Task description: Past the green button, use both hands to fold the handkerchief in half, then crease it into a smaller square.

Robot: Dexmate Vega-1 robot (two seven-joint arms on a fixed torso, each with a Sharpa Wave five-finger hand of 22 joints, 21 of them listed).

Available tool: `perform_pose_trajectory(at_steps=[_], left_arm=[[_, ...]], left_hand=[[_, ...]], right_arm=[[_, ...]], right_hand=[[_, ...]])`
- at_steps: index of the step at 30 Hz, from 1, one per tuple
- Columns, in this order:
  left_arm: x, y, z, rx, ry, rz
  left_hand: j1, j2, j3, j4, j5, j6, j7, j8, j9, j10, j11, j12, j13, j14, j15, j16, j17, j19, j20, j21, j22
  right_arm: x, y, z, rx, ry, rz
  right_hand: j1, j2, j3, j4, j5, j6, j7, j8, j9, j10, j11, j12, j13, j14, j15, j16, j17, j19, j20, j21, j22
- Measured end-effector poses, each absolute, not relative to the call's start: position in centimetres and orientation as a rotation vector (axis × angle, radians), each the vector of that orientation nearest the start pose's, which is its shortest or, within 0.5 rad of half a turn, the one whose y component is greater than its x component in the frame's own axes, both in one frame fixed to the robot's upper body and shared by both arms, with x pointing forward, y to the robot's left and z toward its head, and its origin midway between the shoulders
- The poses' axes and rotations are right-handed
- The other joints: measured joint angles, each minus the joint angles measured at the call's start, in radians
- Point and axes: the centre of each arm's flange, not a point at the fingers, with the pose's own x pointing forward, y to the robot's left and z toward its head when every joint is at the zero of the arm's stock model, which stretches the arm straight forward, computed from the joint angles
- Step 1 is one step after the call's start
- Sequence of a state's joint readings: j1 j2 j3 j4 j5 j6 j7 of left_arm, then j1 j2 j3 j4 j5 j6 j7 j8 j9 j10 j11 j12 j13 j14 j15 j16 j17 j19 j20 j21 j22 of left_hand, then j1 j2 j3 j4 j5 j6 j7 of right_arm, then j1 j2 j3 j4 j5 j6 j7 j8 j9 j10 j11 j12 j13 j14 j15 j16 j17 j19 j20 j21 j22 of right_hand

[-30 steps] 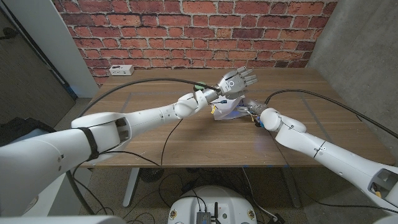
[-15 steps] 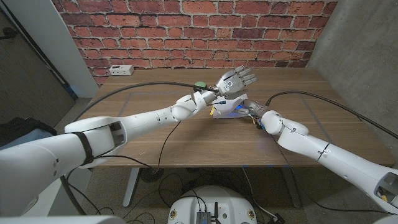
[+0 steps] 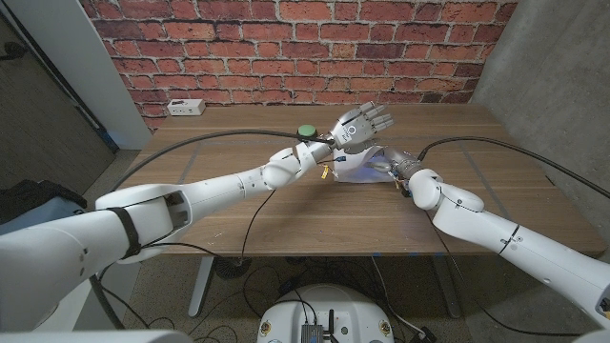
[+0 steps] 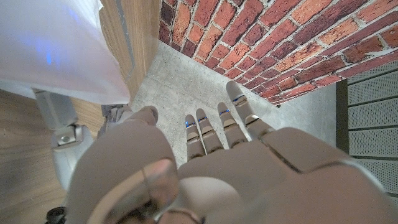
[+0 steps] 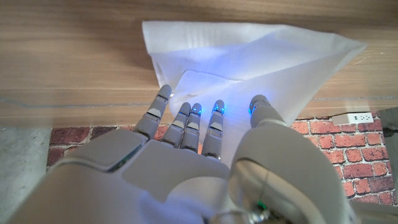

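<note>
Evidently light stuff: thin white cloth handkerchief (image 5: pixel 249 56), limp, partly folded with a loose triangular flap, lying on the brown wood-grain table (image 3: pixel 238 214) at about four o'clock from the round green button (image 3: pixel 306 131). Likely slides easily; best taken at corners or free edge. Right hand (image 5: pixel 186 149): fingers extended, tips touching the cloth, gripping nothing. Left hand (image 3: pixel 359 122): raised above the cloth, fingers spread, empty.

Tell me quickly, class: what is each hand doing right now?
Left hand: open, fingers spread above the handkerchief, holding nothing.
Right hand: fingers on the handkerchief; gripping nothing.
</note>
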State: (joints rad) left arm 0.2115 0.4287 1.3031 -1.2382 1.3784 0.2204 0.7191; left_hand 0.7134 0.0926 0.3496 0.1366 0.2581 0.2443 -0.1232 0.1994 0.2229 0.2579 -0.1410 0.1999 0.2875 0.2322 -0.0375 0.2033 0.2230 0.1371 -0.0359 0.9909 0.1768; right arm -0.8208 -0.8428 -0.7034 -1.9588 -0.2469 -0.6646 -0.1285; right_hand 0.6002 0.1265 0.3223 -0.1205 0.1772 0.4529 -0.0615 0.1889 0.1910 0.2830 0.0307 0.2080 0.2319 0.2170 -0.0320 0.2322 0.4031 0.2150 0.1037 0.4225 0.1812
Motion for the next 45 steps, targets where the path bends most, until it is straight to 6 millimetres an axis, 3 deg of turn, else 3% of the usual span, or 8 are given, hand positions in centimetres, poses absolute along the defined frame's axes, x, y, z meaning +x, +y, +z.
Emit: perform_pose_trajectory(at_steps=[16, 18, 21, 26, 45], left_arm=[[58.6, -0.2, 4.2, -2.619, 2.377, -0.586], [58.5, -0.1, 4.2, -2.623, 2.374, -0.594], [58.4, 0.0, 4.2, -2.636, 2.371, -0.612], [58.4, 0.5, 4.2, -2.676, 2.368, -0.661], [58.4, 3.0, 4.5, -2.886, 2.46, -0.937]], left_hand=[[0.0, 0.0, 0.0, 0.0, 0.006, 0.0, 0.0, -0.001, -0.009, 0.0, 0.0, 0.0, -0.005, -0.003, -0.004, 0.0, -0.005, 0.0, 0.0, -0.004, 0.0], [0.0, 0.0, -0.003, -0.003, 0.006, 0.0, 0.0, -0.001, -0.009, 0.0, 0.0, 0.0, -0.005, -0.003, -0.004, 0.0, -0.005, 0.0, 0.0, -0.004, 0.0], [-0.004, -0.004, -0.004, -0.004, 0.006, 0.0, 0.0, -0.001, -0.009, 0.0, 0.0, 0.004, -0.004, -0.003, -0.004, 0.0, -0.005, 0.0, 0.0, -0.004, 0.0], [-0.008, 0.0, -0.004, -0.004, 0.006, 0.001, 0.001, -0.001, -0.013, 0.0, 0.0, 0.004, -0.009, -0.003, -0.004, 0.0, -0.005, 0.004, -0.004, -0.004, 0.0], [-0.012, -0.004, -0.004, -0.013, 0.006, 0.008, 0.008, -0.001, -0.019, -0.011, 0.011, 0.004, -0.014, -0.003, -0.003, 0.0, -0.009, 0.004, 0.004, -0.011, 0.0]], right_arm=[[55.7, -25.1, -2.5, -1.175, -0.322, -0.291], [55.3, -25.4, -2.5, -1.168, -0.329, -0.319], [54.8, -25.7, -2.6, -1.156, -0.343, -0.361], [54.2, -25.9, -2.6, -1.134, -0.374, -0.413], [54.7, -26.1, -2.9, -1.027, -0.487, -0.436]], right_hand=[[0.0, 0.001, 0.0, -0.008, 0.0, 0.017, -0.003, 0.004, 0.0, 0.021, 0.0, 0.0, 0.0, 0.01, -0.004, 0.005, -0.005, 0.016, -0.006, 0.0, 0.0], [0.002, 0.034, 0.011, -0.003, 0.0, 0.017, -0.003, 0.004, 0.0, 0.023, -0.003, 0.0, 0.0, 0.014, -0.008, 0.009, -0.004, 0.023, -0.013, 0.0, 0.0], [0.006, 0.05, 0.019, 0.002, 0.004, 0.024, -0.01, 0.004, 0.0, 0.024, -0.015, 0.0, 0.0, 0.015, -0.009, 0.012, -0.002, 0.027, -0.025, 0.0, 0.0], [0.001, 0.054, 0.024, 0.007, 0.008, 0.024, -0.01, 0.004, 0.0, 0.023, -0.023, 0.0, 0.0, 0.015, -0.009, 0.012, 0.002, 0.033, -0.031, 0.0, 0.0], [0.009, 0.062, 0.035, 0.012, 0.008, 0.024, -0.01, 0.004, 0.0, 0.017, -0.029, 0.0, 0.0, 0.008, -0.009, 0.012, 0.003, 0.028, -0.036, -0.005, 0.0]])
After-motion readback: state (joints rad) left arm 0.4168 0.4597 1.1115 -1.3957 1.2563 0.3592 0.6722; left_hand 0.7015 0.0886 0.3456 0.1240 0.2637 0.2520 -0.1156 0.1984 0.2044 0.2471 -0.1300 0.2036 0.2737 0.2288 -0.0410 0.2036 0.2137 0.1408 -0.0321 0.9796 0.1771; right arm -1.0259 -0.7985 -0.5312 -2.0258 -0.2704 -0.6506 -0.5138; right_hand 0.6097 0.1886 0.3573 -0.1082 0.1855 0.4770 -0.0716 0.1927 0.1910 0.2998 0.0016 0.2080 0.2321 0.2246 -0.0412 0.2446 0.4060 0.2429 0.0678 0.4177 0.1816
